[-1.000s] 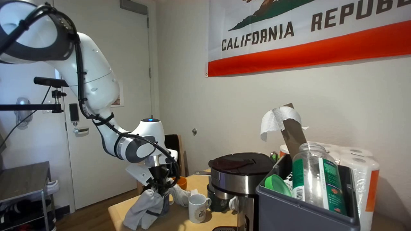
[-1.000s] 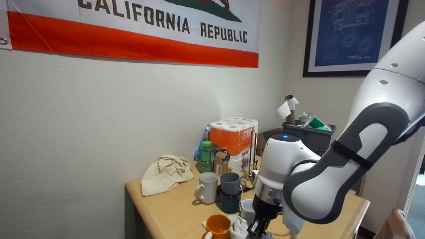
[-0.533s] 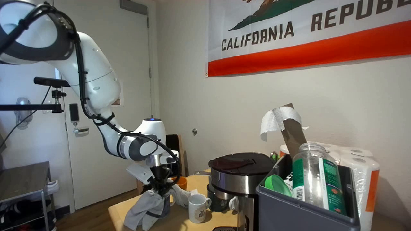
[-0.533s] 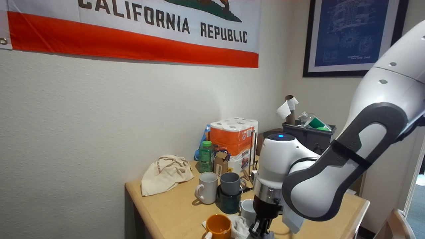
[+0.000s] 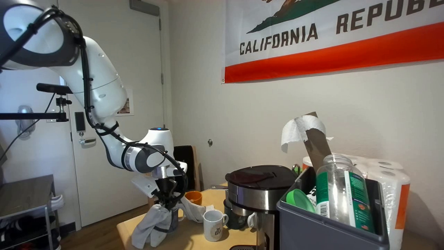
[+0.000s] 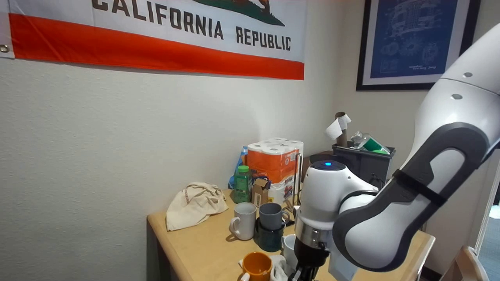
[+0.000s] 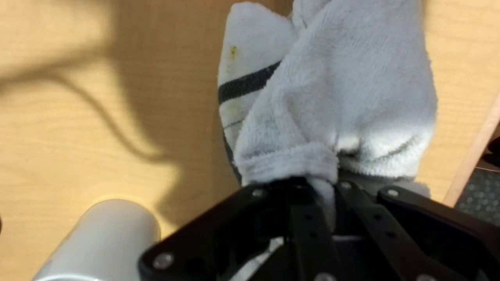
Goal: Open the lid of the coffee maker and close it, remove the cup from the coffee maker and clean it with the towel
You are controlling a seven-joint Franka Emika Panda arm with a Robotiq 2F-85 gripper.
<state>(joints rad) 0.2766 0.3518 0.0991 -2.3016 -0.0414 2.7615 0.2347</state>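
Note:
My gripper [image 7: 322,188] is shut on the whitish towel [image 7: 351,89], a fold of which shows between its fingers. In an exterior view the towel [image 5: 152,227] drapes down from the fingertips to the table's near left corner. Right beside the gripper, partly covered by the cloth, stands the dark blue-grey cup [image 5: 174,222], handle to the right; whether the cloth reaches inside it, I cannot tell. The wrist view does not clearly show the cup. The coffee maker [image 5: 253,198] stands to the right in that exterior view, its dark lid [image 5: 265,176] lying flat.
A white mug [image 5: 212,227] stands near the cup, and an orange mug [image 6: 256,267] lies beyond it. Pale cloth [image 5: 196,211] trails between them. A grey mug [image 6: 270,216] is stacked on a dark one. A grey bin [image 5: 333,225] stands by the coffee maker. Table edge [image 7: 474,156] right.
My gripper has shifted a little left in both exterior views. Towel and cup have moved left along with it in an exterior view. The grip stays on the towel.

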